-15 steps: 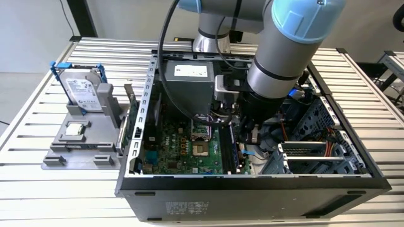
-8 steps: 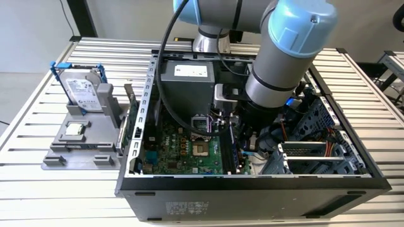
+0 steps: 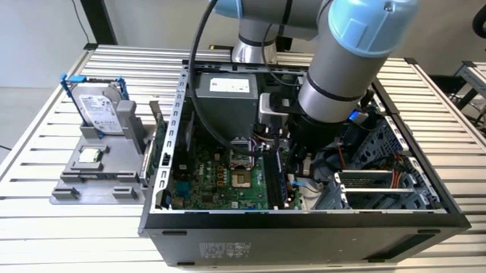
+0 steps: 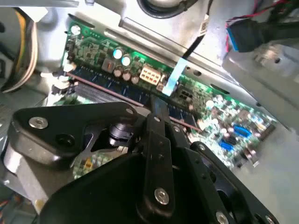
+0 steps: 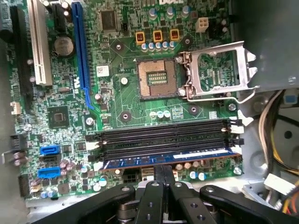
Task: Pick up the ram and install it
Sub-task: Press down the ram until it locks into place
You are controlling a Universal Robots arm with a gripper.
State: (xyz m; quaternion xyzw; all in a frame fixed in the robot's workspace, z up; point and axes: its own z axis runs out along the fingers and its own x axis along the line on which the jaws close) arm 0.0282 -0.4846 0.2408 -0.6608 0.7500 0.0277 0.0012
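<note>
Risk: ram point(image 5: 168, 159) sits in the slot nearest the fingers point(image 5: 163, 179), which look closed together just above its edge, so uneven pressing could leave one latch unseated.

Exterior view: high, off the arm, looks down at an angle into open PC case point(image 3: 304, 219) on slatted table point(image 3: 45, 227), mid range. First wrist view: close, faces straight down on motherboard point(image 5: 117, 93). Second wrist view: v. close, low oblique across board edge. Both wrist views share RAM slots point(image 5: 163, 137) + gripper point(image 5: 162, 175) body.
</note>
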